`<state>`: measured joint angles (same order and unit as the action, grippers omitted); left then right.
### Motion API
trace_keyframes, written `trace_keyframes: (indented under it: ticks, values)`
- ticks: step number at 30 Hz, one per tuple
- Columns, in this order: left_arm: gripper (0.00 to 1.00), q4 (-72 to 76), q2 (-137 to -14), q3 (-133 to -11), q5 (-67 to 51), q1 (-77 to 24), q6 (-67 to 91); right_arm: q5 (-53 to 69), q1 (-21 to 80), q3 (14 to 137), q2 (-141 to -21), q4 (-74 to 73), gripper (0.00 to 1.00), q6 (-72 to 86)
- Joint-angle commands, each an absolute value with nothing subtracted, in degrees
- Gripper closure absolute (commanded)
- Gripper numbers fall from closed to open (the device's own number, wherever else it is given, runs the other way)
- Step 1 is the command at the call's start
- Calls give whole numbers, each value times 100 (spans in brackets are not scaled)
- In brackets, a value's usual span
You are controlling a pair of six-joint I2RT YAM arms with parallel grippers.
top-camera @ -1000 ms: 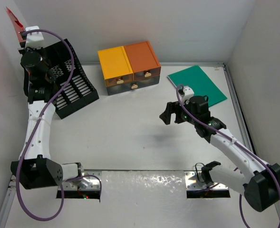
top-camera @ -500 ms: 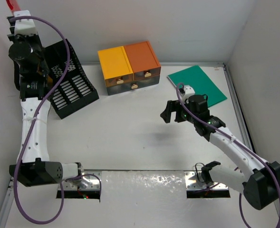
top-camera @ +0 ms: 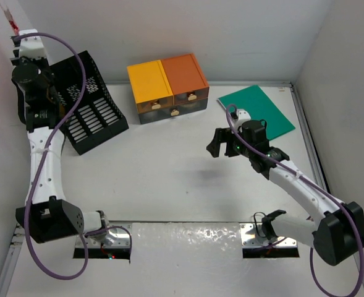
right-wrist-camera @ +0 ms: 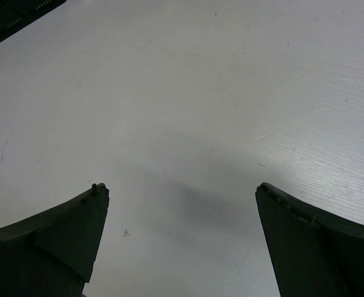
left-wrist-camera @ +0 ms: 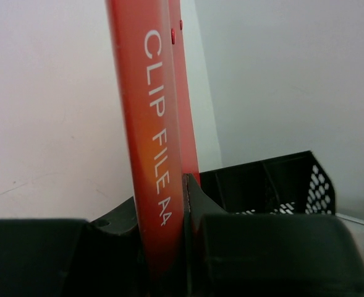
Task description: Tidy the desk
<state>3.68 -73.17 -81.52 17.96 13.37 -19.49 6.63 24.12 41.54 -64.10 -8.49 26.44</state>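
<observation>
My left gripper [top-camera: 15, 36] is raised at the far left, above the black mesh file rack [top-camera: 88, 110], and is shut on a red clip file [top-camera: 8, 15]. In the left wrist view the file [left-wrist-camera: 149, 124], lettered "CLIP FILE A4", stands upright between the jaws of the gripper [left-wrist-camera: 169, 192], with the rack [left-wrist-camera: 274, 179] behind. My right gripper [top-camera: 217, 143] is open and empty, hovering over the white desk [top-camera: 169, 173]. Its wrist view shows only bare desk [right-wrist-camera: 188, 93] between the spread fingers of the gripper [right-wrist-camera: 180, 189].
A small drawer unit with yellow and orange tops [top-camera: 167, 86] stands at the back middle. A green folder [top-camera: 259, 110] lies flat at the back right, just behind the right wrist. White walls enclose the desk on three sides.
My left arm has lifted the red clip file higher and further toward the far left corner. My right gripper has shifted slightly toward the back.
</observation>
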Motion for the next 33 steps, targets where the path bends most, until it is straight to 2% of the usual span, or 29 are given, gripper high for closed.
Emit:
trace_keyframes:
  ticks: [1,10,15,24,33]
  values:
    - [100,1045,-7321,-7990,1249,1652,-1767,729,2391,4368,-6495,-571,1,2716]
    - [100,2038,-7383,-6962,643,1731,-1617,773,2391,4403,-6609,-466,1,2725]
    - [100,3522,-7207,-5793,158,1723,-1538,826,2391,4456,-6715,-431,1,2786]
    - [100,4657,-7347,-4940,-131,1705,-1740,967,2391,4465,-6724,-395,1,2962]
    - [100,5536,-7795,-4615,-88,1652,-1951,941,2391,4518,-6706,-439,1,3023]
